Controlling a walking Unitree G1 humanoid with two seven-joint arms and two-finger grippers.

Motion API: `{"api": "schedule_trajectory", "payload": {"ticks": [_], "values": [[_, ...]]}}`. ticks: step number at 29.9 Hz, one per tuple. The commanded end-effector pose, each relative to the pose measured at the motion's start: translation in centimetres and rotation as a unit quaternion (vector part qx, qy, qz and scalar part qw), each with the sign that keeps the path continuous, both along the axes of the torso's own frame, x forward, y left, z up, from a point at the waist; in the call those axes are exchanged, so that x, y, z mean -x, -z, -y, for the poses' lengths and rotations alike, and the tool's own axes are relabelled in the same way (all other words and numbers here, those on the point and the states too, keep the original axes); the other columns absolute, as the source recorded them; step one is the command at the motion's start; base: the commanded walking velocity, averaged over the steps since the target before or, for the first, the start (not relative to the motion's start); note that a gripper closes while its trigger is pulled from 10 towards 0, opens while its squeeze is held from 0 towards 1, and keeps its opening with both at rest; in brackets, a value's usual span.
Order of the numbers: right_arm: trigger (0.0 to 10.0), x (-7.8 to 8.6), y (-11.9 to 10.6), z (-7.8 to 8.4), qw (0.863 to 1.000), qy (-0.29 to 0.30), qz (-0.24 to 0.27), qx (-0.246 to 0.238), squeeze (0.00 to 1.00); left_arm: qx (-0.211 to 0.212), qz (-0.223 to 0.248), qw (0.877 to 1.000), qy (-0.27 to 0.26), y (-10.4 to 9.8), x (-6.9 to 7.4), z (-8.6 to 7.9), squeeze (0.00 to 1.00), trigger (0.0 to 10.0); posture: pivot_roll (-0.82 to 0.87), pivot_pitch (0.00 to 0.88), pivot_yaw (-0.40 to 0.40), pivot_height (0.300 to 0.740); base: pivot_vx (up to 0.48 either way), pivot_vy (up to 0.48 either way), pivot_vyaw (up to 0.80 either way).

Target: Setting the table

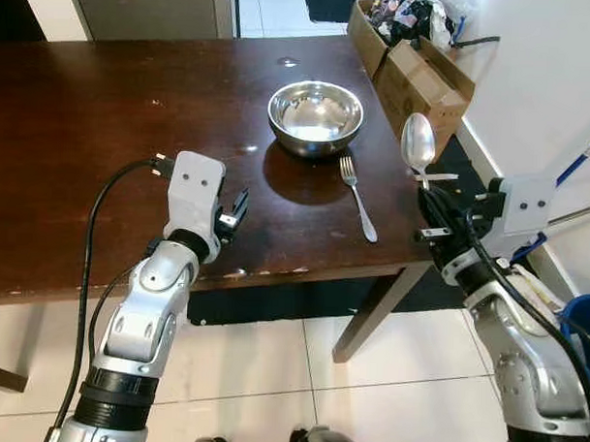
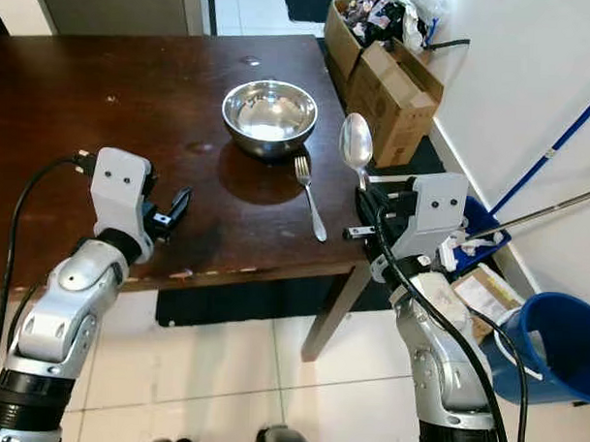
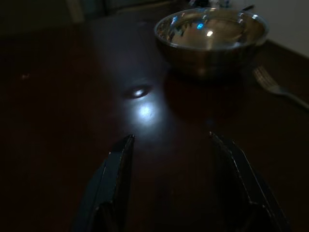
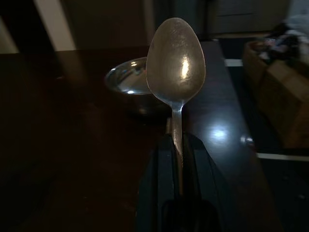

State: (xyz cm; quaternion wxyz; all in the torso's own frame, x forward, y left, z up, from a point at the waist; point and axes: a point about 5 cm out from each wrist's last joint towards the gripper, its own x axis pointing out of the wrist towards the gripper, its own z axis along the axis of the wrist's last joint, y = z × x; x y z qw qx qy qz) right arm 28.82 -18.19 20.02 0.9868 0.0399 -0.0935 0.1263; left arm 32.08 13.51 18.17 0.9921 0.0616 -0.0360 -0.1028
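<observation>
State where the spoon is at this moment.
The spoon is held upright in the right gripper, bowl end up, at the table's right edge, to the right of the fork and the steel bowl.

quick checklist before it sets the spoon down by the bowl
1. Spoon held firmly: ok, right gripper is shut on its handle, scoop end pointing up.
2. Drop spot free: ok, bare table lies on the fork's outer side, though it is narrow near the edge.
3. Bowl in place: ok, upright on the table with the fork just beside it.
4. Spoon position: ok, it is just inside the table's right edge, over the tabletop.
5. Left gripper out of the way: ok, open, low over the table, short of the bowl.
</observation>
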Motion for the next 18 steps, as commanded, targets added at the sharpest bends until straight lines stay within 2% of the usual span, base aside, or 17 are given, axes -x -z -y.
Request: {"api": "schedule_trajectory", "payload": {"ticks": [1,4,9,18], "values": [[10.0,0.16,0.06,0.21,1.000,0.005,-0.002,0.003,0.00,-0.004,-0.011,1.000,0.000,0.45,0.02,0.25,0.00,10.0,-0.21,0.061,0.048,0.740,0.270,-0.364,0.00],[10.0,0.17,0.06,0.22,1.000,0.005,-0.002,0.003,0.00,-0.002,-0.015,1.000,-0.004,0.54,-0.03,0.17,0.00,10.0,-0.21,0.062,0.045,0.740,0.260,-0.121,0.00],[10.0,0.20,0.10,0.30,1.000,0.004,-0.004,0.005,0.00,0.012,-0.029,0.999,-0.012,0.82,-0.09,0.12,0.00,10.0,-0.21,0.066,0.042,0.740,0.000,0.000,0.00],[10.0,0.15,0.21,0.07,1.000,0.002,-0.006,0.003,0.00,0.006,-0.032,0.999,-0.012,0.90,-0.04,-0.02,0.00,10.0,-0.21,0.070,0.045,0.740,0.000,0.000,0.00]]}}
